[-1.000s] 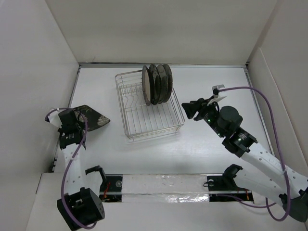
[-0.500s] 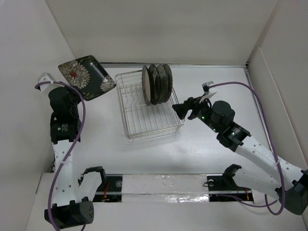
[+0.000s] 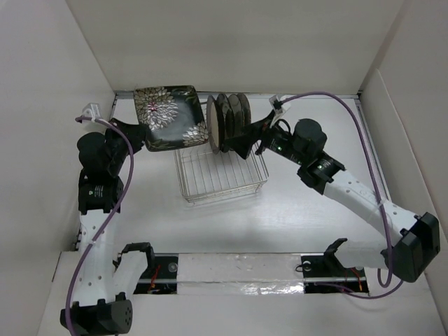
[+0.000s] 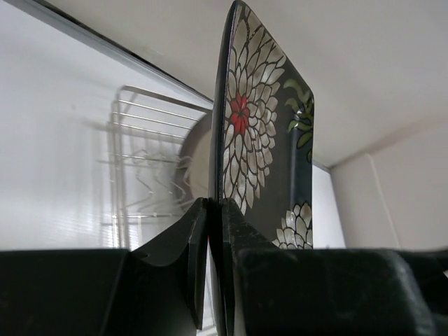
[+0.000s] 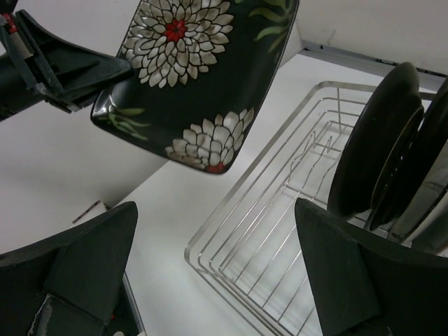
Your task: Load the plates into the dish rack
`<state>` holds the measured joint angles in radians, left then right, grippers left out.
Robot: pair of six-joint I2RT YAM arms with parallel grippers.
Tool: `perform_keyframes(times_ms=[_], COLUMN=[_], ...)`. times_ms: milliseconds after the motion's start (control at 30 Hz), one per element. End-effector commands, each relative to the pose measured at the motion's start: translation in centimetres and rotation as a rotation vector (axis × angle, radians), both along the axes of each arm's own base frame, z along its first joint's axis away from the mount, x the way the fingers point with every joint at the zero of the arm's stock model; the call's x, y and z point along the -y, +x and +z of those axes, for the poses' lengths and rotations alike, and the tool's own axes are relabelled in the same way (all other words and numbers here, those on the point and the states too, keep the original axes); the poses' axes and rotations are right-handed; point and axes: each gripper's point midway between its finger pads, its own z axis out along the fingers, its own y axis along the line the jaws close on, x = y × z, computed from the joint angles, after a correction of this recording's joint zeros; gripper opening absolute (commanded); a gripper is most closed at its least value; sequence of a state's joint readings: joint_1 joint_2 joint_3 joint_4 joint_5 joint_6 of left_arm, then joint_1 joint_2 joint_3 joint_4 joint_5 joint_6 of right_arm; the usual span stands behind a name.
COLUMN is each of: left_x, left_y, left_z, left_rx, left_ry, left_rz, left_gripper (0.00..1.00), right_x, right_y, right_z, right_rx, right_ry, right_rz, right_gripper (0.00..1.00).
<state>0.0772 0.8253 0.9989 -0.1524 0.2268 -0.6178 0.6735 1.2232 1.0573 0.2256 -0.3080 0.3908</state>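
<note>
No legible text, brand, number or sign in any view. The left cable tag [image 3: 89, 110] and right cable tag [image 3: 278, 103], both white, are too small to read. The square plate [image 4: 262, 140] carries a flower pattern only.

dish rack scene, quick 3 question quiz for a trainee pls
1. True or false: the left gripper is shut on the square floral plate.
2. How many round plates stand in the dish rack? A two, B four, C six.
3. Fill in: the right gripper has its jaws ___.

Key: 1 true; 2 B; 3 open.
</note>
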Motion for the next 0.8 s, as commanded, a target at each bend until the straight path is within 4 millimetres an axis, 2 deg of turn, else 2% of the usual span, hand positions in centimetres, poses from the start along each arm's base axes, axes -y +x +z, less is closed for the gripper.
perform_keyframes(times_ms=[0,100,167,233,367,533,633,667,700,767], left_x=[3.8,5.1,5.8,6.4,7.3,8.1,8.4,8.4,8.5,8.5], left_y=[-2.9,-3.4,-4.0,-4.4,-4.9,-5.2,-4.9,-4.8,-4.7,-4.2], left_z=[9.5,9.2,9.3,8.9,8.4,7.2,6.1,5.7,5.2,3.9], left_rx=[0.357,0.352,0.361,0.360,0.354,0.341,0.324,0.318,0.311,0.288], left_ry=[-0.075,-0.086,-0.099,-0.103,-0.121,-0.152,-0.166,-0.173,-0.175,-0.173], left_rz=[-0.199,-0.267,-0.305,-0.344,-0.398,-0.452,-0.471,-0.474,-0.478,-0.479], left_gripper=[0.00,0.00,0.00,0.00,0.00,0.00,0.00,0.00,0.00,0.00], right_x=[-1.1,-1.6,-2.5,-2.9,-4.0,-4.6,-5.0,-5.2,-5.3,-5.2], right_y=[0.1,0.8,1.4,1.8,2.9,3.1,3.0,2.7,2.6,2.7], right_z=[3.1,3.4,2.7,3.2,2.1,2.2,2.1,2.6,2.8,3.1], right_rx=[0.070,0.063,0.035,0.045,-0.008,-0.019,-0.039,-0.038,-0.039,-0.043], right_ry=[0.056,0.068,0.063,0.073,0.080,0.122,0.152,0.176,0.189,0.211], right_rz=[0.062,0.074,0.093,0.099,0.104,0.124,0.146,0.169,0.177,0.172], right_gripper=[0.99,0.99,0.99,0.99,0.99,0.94,0.84,0.74,0.67,0.37])
